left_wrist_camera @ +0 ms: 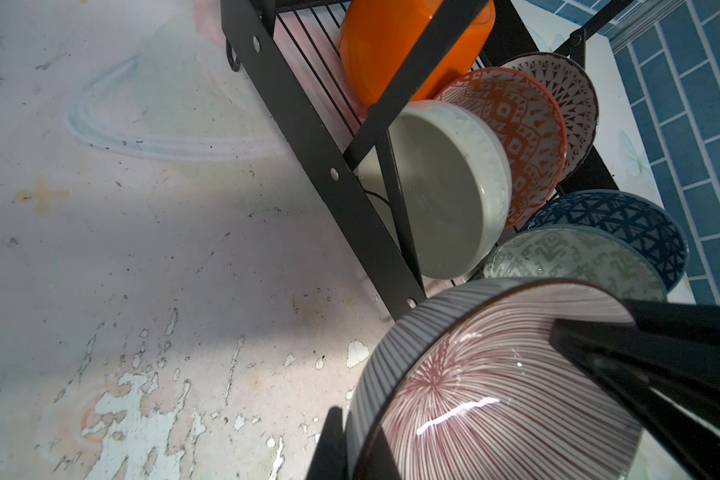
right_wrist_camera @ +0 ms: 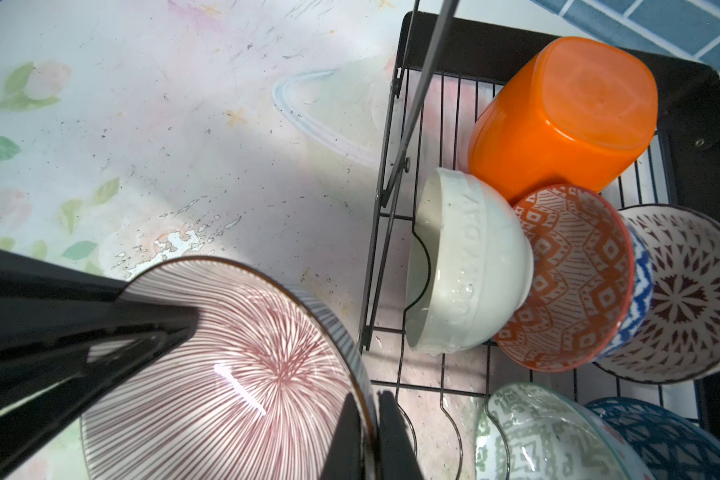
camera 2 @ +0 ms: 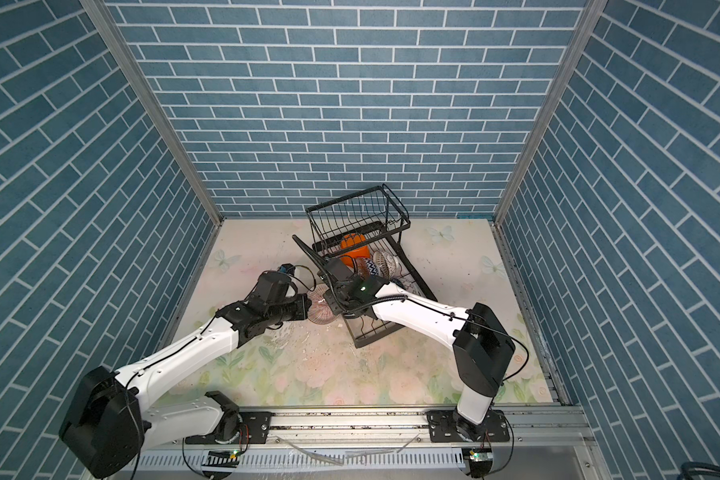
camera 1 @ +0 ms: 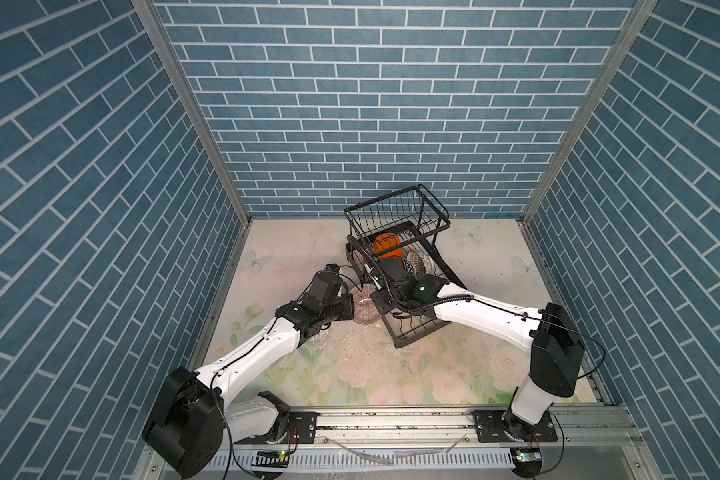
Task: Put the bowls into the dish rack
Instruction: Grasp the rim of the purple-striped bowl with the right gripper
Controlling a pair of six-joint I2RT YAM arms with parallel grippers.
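The striped bowl (right_wrist_camera: pixel 225 353) has red radial lines, the orange bowl (right_wrist_camera: pixel 558 120) is plain, the dish rack (left_wrist_camera: pixel 308 137) black.

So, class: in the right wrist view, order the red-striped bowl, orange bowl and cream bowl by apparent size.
1. red-striped bowl, though it sits nearest the camera
2. orange bowl
3. cream bowl

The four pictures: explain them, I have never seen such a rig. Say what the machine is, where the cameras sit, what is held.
Two robot arms work at a floral table. Two pictures look down from overhead; two come from a camera on each wrist. On the table sits a black dish rack holding bowls, among them an orange bowl and a cream bowl. Beside it, the left tool and the right tool both pinch the rim of one striped bowl.
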